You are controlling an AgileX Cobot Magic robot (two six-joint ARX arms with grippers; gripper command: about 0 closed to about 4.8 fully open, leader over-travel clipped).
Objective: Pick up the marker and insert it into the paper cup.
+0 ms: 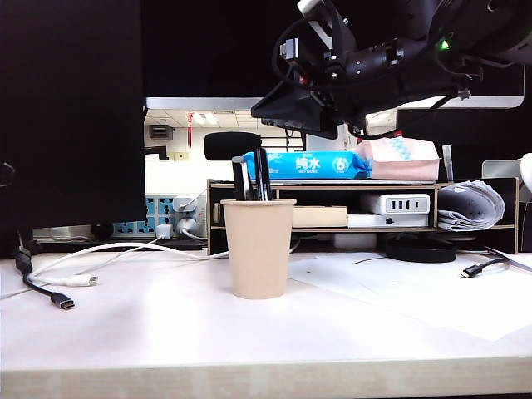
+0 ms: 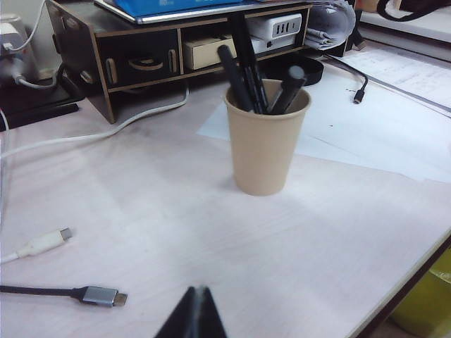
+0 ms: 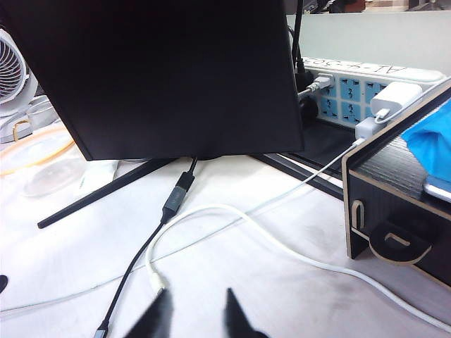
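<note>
Marker (image 2: 243, 56) stands in your cup (image 2: 264, 144) among other pens. Your right pincer (image 3: 197, 313) hangs empty, fingers parted, above the cup; your left pincer (image 2: 194, 313) sits pinched together over the surface (image 2: 141, 211).

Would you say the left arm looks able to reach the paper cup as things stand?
Probably yes: the left gripper faces the paper cup across bare table, with only cables off to one side.
</note>
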